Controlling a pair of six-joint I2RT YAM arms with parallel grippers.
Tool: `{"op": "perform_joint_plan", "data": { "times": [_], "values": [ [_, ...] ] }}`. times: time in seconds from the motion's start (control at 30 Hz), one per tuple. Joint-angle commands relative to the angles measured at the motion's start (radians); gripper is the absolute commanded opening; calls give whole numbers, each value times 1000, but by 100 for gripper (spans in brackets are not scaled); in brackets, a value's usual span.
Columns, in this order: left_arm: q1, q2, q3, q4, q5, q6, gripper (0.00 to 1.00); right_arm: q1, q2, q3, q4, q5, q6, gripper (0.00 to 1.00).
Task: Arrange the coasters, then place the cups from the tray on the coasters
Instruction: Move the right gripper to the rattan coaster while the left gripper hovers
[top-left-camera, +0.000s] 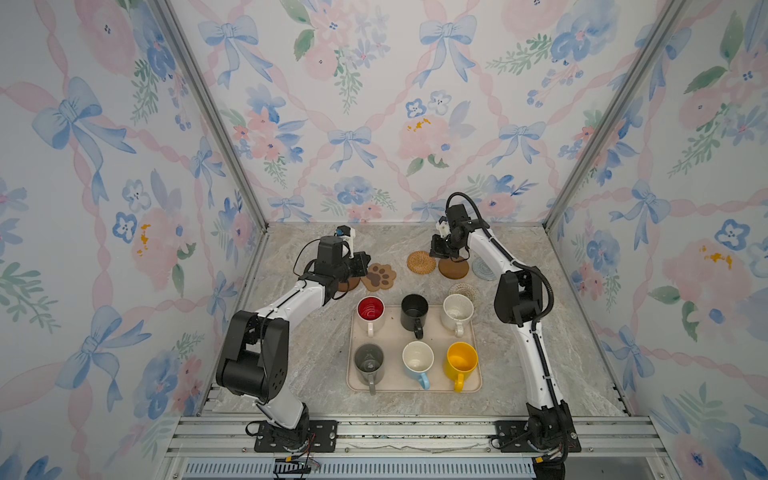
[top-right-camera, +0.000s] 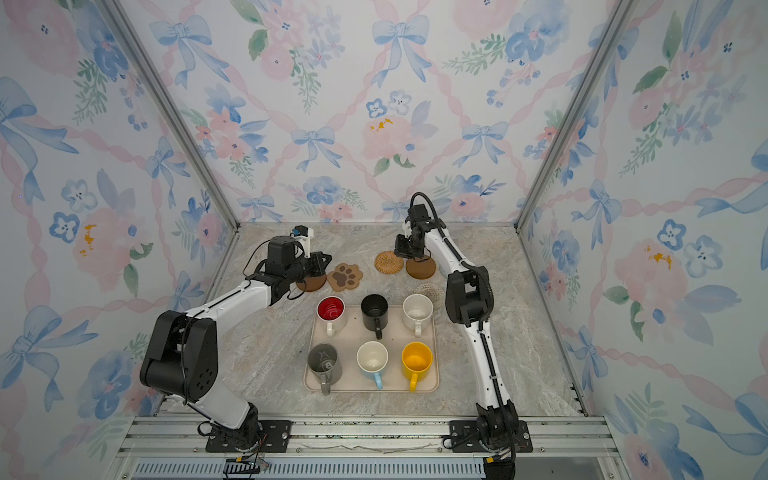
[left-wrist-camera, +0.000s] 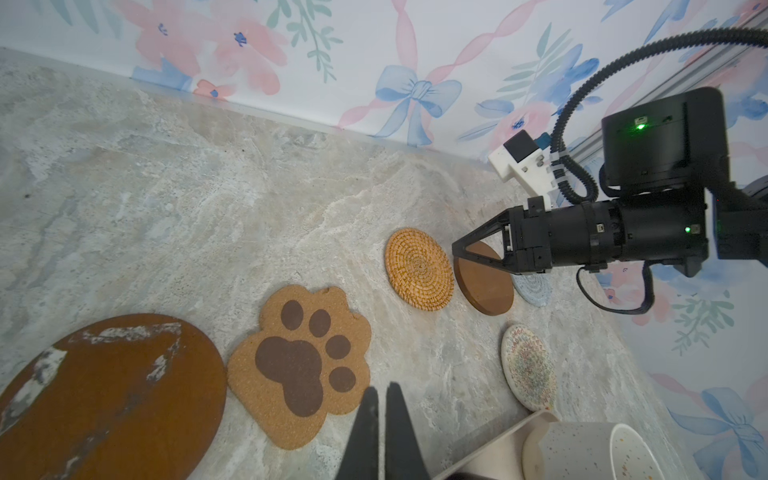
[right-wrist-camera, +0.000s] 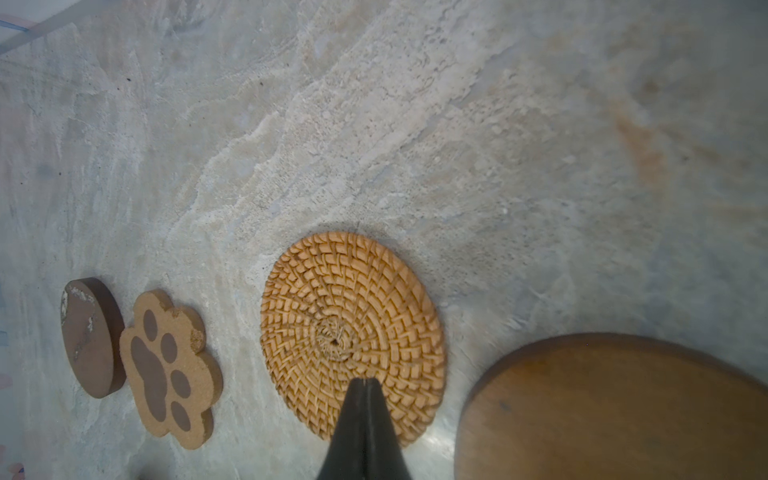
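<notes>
The right hand (right-wrist-camera: 365, 382), closed and empty like the left hand (left-wrist-camera: 381, 390), hangs over the rattan coaster (right-wrist-camera: 353, 332) at 12 o'clock from the tray (top-left-camera: 399, 384) and could shove it against the brown disc (right-wrist-camera: 602, 411).

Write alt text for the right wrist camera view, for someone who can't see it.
The right gripper, shut, sits over the edge of a round rattan coaster on a marble table. A brown wooden disc lies close on one side; a paw-shaped coaster and a second wooden disc lie on the other.
</notes>
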Motion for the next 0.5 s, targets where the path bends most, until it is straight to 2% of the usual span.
{"op": "perform_joint_plan", "data": {
  "times": [0.0, 0.47],
  "values": [
    [-1, -50, -32, -34, -31, 5, 0, -6, 26, 44, -13, 9, 9, 0],
    [-9, -131, -99, -3, -49, -30, 0, 42, 91, 30, -32, -10, 0, 0]
  ]
}}
